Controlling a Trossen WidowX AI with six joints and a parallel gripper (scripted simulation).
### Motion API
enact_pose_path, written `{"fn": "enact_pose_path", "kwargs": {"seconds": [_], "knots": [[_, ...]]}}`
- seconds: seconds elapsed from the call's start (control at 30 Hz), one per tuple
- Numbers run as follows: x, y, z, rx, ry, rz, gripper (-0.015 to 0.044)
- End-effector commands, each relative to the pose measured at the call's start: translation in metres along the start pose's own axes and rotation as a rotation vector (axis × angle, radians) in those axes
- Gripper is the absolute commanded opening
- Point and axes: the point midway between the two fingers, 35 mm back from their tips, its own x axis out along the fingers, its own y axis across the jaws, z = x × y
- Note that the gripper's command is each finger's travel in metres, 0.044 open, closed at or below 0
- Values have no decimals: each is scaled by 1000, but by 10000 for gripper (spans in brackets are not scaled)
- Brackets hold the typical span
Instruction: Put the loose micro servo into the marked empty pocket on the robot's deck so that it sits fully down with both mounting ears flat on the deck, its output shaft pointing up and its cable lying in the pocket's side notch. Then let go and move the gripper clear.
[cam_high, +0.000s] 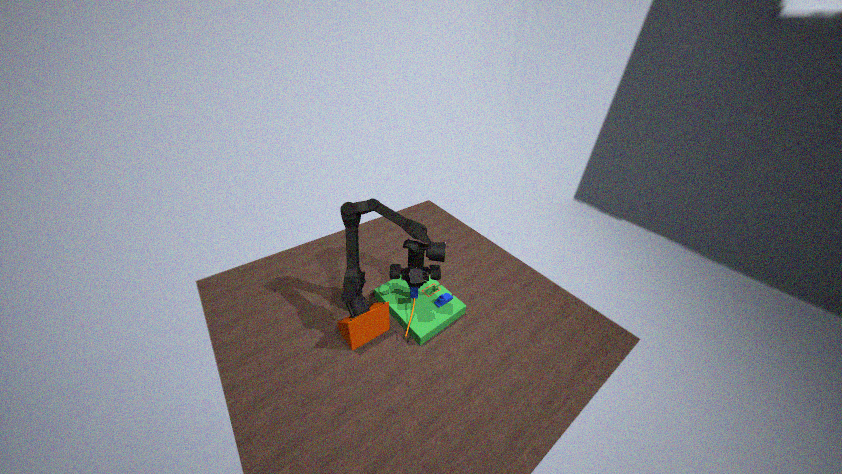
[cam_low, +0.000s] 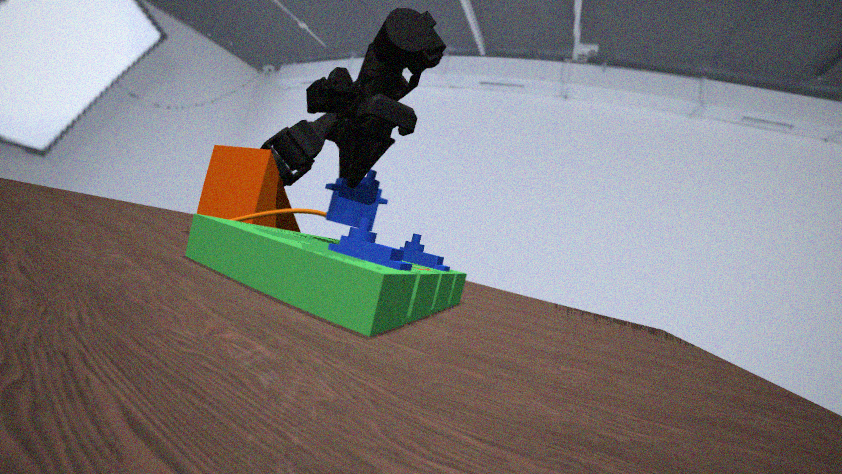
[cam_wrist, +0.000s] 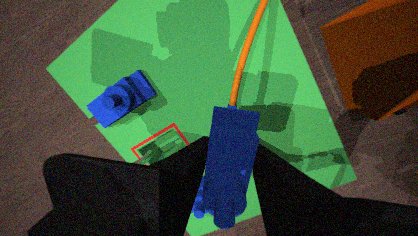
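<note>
My gripper (cam_high: 414, 287) (cam_low: 352, 183) (cam_wrist: 230, 146) is shut on the loose blue servo (cam_high: 414, 293) (cam_low: 347, 207) (cam_wrist: 233, 130). The servo hangs above the green deck (cam_high: 427, 325) (cam_low: 276, 259) (cam_wrist: 195, 95), its output shaft up. Its orange cable (cam_high: 411, 317) (cam_low: 288, 210) (cam_wrist: 243, 60) trails away from the body over the deck. The marked pocket's red outline (cam_wrist: 153, 136) shows in the wrist view, left of the held servo; the left finger hides part of it. The pocket looks empty.
A seated blue servo (cam_high: 446, 299) (cam_wrist: 115, 102) is on the deck beside the marked pocket. The exterior view shows two seated servos, a nearer servo (cam_low: 377, 253) and a farther servo (cam_low: 423, 256). An orange wedge-shaped block (cam_high: 371, 326) (cam_low: 235, 182) (cam_wrist: 345, 60) stands beside the deck near the arm's base.
</note>
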Motion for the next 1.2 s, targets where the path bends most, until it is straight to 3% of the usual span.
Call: {"fn": "enact_pose_path", "kwargs": {"seconds": [0.0,1.17], "knots": [[-1,0,-1,-140,6,5,0],[-1,0,-1,-1355,2,8,0]]}}
